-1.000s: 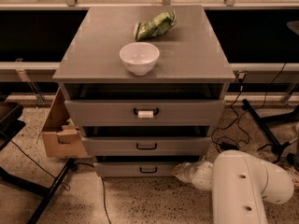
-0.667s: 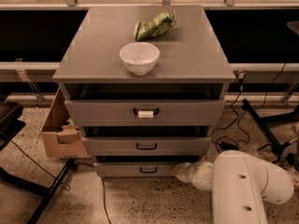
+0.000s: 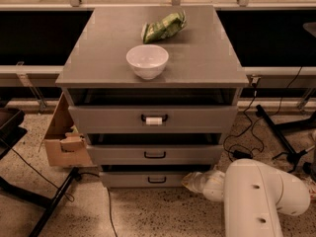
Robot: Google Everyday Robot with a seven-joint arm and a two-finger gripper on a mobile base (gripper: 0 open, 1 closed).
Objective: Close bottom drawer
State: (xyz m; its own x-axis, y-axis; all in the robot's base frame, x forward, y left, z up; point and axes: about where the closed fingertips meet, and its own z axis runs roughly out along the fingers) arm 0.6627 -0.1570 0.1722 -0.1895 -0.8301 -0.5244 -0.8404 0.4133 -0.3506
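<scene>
Step in hand: contact phase of the push. The wide grey bottom drawer with the short front panel sits at the foot of the grey metal cabinet, just above the floor. A dark strip shows above its panel, so I judge it slightly out, not yet home. Its small black loop handle is untouched.

The pale two-finger gripper is low on the right, at or against the right end of that panel (I cannot separate touching from just beside). I cannot tell how far open it is; it appears to hold nothing. The bulky white robot arm fills the lower right corner behind it.

Next move, my judgement: a straight push into the cabinet, kept level. Contact is well off-centre, so the drawer may skew on its runners; shifting toward the handle would be safer.

Above it: the taller grey middle drawer and the grey top drawer with a white-tagged black handle; both also show dark gaps above them.

Cabinet top: a round white bowl near the front, and a crumpled green snack bag behind it, apart from it.

Room: speckled terrazzo floor, an open brown cardboard box against the cabinet's left side, loose black cables on the right, and a black stand leg lower left.
</scene>
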